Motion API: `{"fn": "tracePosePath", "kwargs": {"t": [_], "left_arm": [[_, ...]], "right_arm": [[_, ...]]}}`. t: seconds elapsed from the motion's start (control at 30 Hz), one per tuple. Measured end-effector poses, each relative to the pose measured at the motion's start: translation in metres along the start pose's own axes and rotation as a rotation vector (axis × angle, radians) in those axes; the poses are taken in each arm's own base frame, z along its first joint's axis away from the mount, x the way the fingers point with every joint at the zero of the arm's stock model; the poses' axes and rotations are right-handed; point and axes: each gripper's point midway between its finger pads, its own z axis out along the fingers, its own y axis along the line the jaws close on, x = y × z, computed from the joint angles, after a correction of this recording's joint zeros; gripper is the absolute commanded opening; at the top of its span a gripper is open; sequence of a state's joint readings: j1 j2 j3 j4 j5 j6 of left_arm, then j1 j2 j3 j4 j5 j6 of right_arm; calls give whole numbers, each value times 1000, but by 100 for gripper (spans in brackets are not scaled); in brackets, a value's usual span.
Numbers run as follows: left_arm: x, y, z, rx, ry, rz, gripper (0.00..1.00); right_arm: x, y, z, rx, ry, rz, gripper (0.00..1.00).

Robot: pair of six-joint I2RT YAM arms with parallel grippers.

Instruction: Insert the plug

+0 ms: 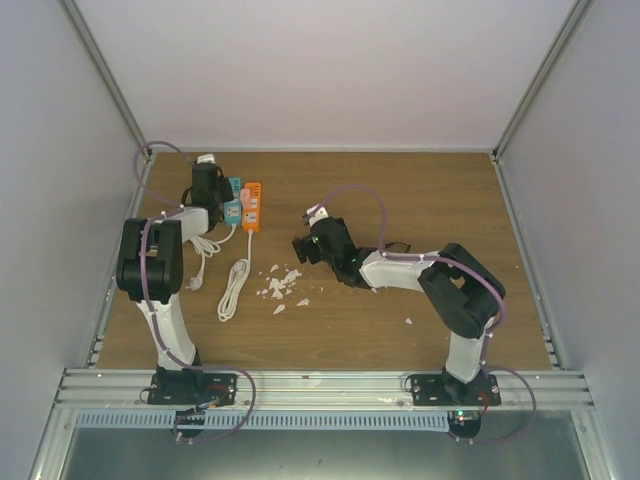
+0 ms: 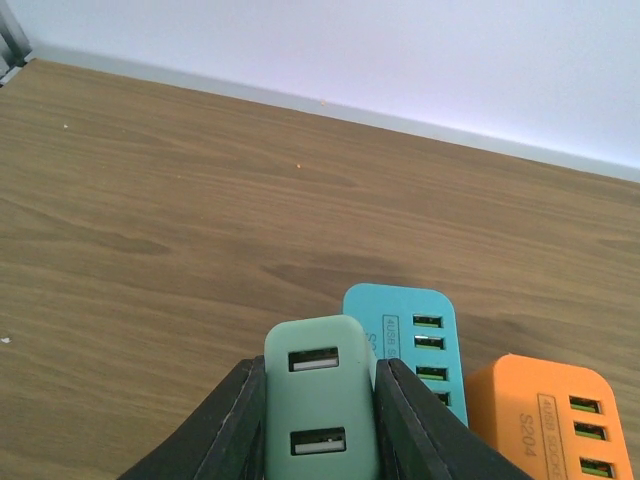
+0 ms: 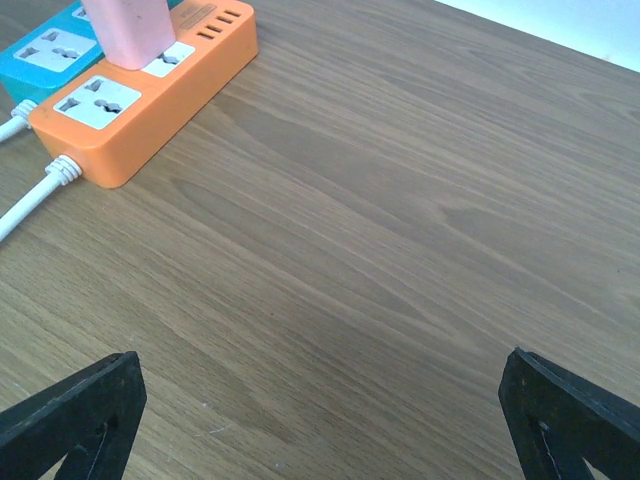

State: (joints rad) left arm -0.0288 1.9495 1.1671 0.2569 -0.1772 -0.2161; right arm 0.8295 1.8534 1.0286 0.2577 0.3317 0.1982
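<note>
The brown wood-grain table (image 1: 400, 200) carries a teal plastic power strip (image 2: 400, 325) and an orange plastic power strip (image 2: 545, 420), side by side at 10 o'clock from its centre. The orange one reads "S204" beside its USB ports; the finer print is illegible. The right gripper (image 3: 320, 362) hangs released, fingers wide apart, at the strips' 4 o'clock. The left gripper (image 2: 322, 375) is clenched on the pale green two-port USB plug (image 2: 320, 410), at the teal strip's 8 o'clock in the left wrist view. A pink plug (image 3: 128, 28) stands in the orange strip.
</note>
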Motion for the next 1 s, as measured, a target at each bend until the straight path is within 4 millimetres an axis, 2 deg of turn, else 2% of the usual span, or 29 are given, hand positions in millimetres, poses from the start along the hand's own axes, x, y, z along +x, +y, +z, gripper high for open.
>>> {"fn": "tracePosePath", "kwargs": {"t": [0.47,0.83,1.0], "left_arm": [[2,-7,1,52,-54,35,0],[16,-1,-24,67,-62,37,0],[15,-3,-24,71,-44,44,0]], "right_arm": [[-4,-1,0,7,-2,0,100],[-2,-2,0,12,4,-3,100],[-2,-2,0,12,6,-4,100]]}}
